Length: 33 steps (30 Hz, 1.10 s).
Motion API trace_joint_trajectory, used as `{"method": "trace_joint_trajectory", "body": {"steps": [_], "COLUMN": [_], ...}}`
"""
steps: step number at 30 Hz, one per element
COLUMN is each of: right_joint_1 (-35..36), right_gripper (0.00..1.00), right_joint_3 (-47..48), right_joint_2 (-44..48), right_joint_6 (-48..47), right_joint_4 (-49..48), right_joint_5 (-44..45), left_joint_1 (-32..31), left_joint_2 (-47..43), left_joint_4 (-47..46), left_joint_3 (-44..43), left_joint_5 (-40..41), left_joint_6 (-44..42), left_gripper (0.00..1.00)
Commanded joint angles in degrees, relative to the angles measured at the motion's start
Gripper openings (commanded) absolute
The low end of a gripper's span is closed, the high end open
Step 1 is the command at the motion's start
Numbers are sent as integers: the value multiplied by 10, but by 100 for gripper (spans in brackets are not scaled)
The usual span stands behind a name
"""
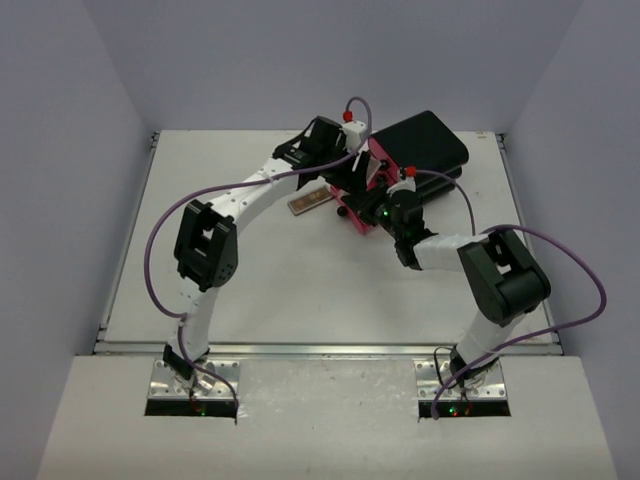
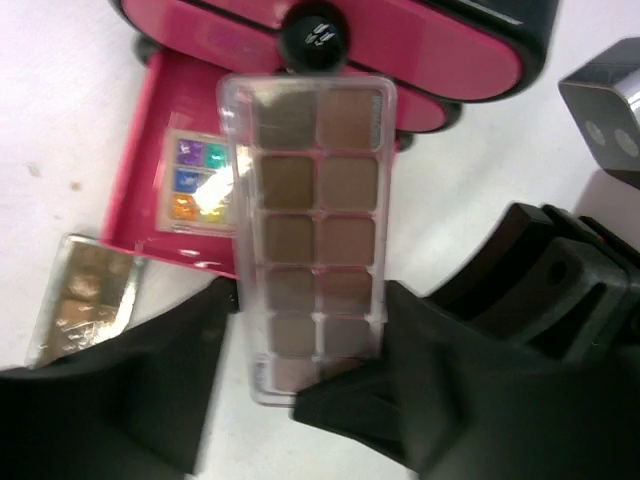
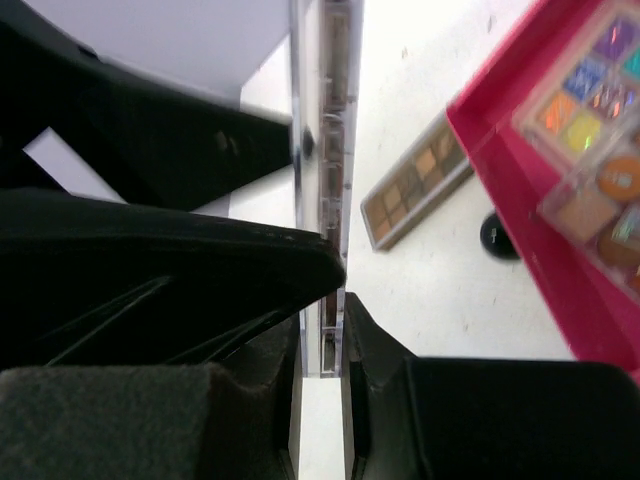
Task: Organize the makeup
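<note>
Since the palette point(image 2: 315, 240) seems mid-handover, my right jaws clamp its thin edge; whether my left jaws, flanking it near the pink drawer point(image 2: 140, 150), grip, I cannot tell.

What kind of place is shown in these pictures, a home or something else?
Probably a robotics lab cell, not a home: left arm and right arm bolted at the edge of a white table, plain walls closing it in on three sides.
</note>
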<state>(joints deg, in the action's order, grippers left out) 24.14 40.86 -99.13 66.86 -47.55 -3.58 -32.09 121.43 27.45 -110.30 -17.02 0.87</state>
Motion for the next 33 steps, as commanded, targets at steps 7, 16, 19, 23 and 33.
{"method": "trace_joint_trajectory", "body": {"steps": [7, 16, 19, 23, 33], "right_joint_1": [14, 27, 27, 23, -6], "right_gripper": [0, 0, 0, 0, 1], "right_joint_3": [-12, -18, -7, 17, 33], "right_joint_2": [4, -62, -85, -99, -137], "right_joint_6": [176, 333, 352, 348, 390], "right_joint_4": [-17, -73, -84, -84, -77], "right_joint_5": [-43, -78, -74, -65, -54], "left_joint_1": [44, 77, 92, 102, 109], "left_joint_2": [-94, -118, -120, -125, -117], "left_joint_4": [-10, -8, -15, -20, -34], "left_joint_3": [43, 57, 72, 88, 115], "left_joint_5": [4, 7, -1, -8, -8], "left_joint_6": [-45, -76, -73, -72, -82], "left_gripper": [100, 100, 100, 100, 100]}}
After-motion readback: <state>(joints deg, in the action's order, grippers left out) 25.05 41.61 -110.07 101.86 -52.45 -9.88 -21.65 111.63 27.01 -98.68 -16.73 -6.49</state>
